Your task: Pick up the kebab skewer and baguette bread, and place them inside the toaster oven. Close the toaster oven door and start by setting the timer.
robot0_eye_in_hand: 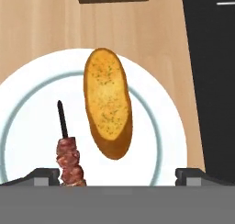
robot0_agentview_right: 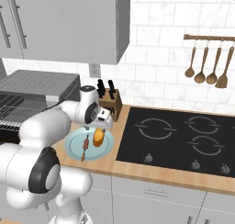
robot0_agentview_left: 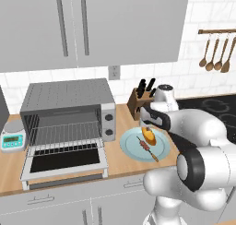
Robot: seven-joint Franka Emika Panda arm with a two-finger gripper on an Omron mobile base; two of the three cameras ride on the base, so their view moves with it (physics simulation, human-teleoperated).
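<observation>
- On the wooden bench (robot0_agentview_left: 124, 166), right of the toaster oven (robot0_agentview_left: 69, 111), I see the light blue plate (robot0_agentview_left: 131, 148) w/ both food items on it.
- Baguette bread (robot0_eye_in_hand: 108, 103) lies on the plate's back part, approx. lengthwise in my hand view; golden, speckled top.
- Kebab skewer (robot0_eye_in_hand: 66, 149) lies just beside the bread on the same plate, not touching it; bare dark stick end up, meat chunks toward the bottom of the hand view.
- My hand (robot0_eye_in_hand: 118, 176) hovers over the plate, fingers wide apart, nothing between them; skewer meat sits close to one fingertip.
- Toaster oven door (robot0_agentview_left: 64, 162) is dropped flat open, racks visible inside, two knobs on the right panel.
- Knife block (robot0_agentview_right: 110, 101) stands behind the plate; black cooktop (robot0_agentview_right: 183, 140) to the plate's right; small scale (robot0_agentview_left: 12, 139) left of the oven.
</observation>
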